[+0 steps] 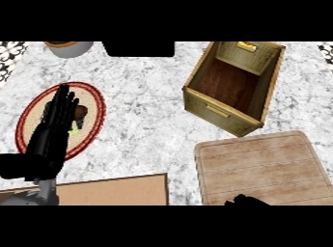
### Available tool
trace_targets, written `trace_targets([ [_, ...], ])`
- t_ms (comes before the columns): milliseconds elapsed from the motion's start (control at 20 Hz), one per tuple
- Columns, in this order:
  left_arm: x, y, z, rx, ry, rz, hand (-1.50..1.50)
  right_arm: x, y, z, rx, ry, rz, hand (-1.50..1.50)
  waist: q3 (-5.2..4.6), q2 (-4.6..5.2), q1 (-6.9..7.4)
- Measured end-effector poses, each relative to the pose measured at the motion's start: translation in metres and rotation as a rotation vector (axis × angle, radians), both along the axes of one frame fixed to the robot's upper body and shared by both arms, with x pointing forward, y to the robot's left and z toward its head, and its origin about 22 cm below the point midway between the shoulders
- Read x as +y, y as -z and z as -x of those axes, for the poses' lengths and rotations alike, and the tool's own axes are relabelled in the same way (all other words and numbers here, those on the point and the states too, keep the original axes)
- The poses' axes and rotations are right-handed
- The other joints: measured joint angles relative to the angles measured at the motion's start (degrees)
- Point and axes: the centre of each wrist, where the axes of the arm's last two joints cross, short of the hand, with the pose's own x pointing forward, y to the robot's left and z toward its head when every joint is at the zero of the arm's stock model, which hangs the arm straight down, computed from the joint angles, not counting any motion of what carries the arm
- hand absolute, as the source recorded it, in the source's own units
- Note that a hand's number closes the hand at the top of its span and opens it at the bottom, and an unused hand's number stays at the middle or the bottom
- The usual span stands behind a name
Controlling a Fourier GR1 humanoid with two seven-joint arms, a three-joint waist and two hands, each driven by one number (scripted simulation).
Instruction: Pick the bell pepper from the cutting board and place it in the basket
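The pale wooden cutting board (269, 166) lies at the lower right with nothing showing on its top. A bell pepper is partly in sight. The basket (266, 103), a tall open wooden box, stands behind the board at the upper right, and its dark inside looks empty. My left hand (49, 140) rests open at the left, fingers straight and pointing away, over a round red-rimmed plate (94, 103). The dark red pepper with a green stem (79, 116) peeks out beside its fingers. Only a black tip of my right hand (246, 200) shows at the lower edge, in front of the board.
A grey plant pot with an orange rim (70, 48) stands at the far left. A black block (138, 48) sits at the back centre. A flat brown panel (115, 190) lies at the lower left. Marble counter (144, 96) stretches between plate and basket.
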Motion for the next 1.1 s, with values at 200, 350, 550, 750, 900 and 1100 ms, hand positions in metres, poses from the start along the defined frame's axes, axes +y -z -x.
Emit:
trace_targets([
  [200, 0.003, 0.001, 0.003, -0.003, -0.011, 0.001, 0.00, -0.022, -0.012, -0.005, 0.074, -0.067, -0.125, 1.50, 0.26, 0.02, -0.73],
  [350, 0.005, 0.003, 0.004, -0.004, -0.022, -0.003, 0.00, -0.034, -0.029, -0.004, 0.162, -0.085, -0.239, 1.50, 0.32, 0.01, -1.30],
  [550, 0.008, 0.003, 0.007, 0.003, -0.036, 0.000, 0.00, -0.049, -0.062, -0.004, 0.261, -0.111, -0.423, 1.50, 0.34, -0.05, -1.95],
  [750, 0.011, 0.003, 0.010, 0.008, -0.046, 0.013, 0.00, -0.070, -0.103, -0.006, 0.328, -0.127, -0.551, 1.50, 0.31, -0.15, -2.65],
  [900, 0.010, 0.003, 0.011, 0.003, -0.052, -0.002, 0.00, -0.089, -0.135, -0.013, 0.365, -0.125, -0.610, 1.50, 0.28, -0.20, -2.83],
  [1100, 0.011, 0.002, 0.014, -0.006, -0.041, 0.007, 0.00, -0.117, -0.169, -0.022, 0.381, -0.052, -0.639, 1.50, 0.21, -0.27, -2.90],
])
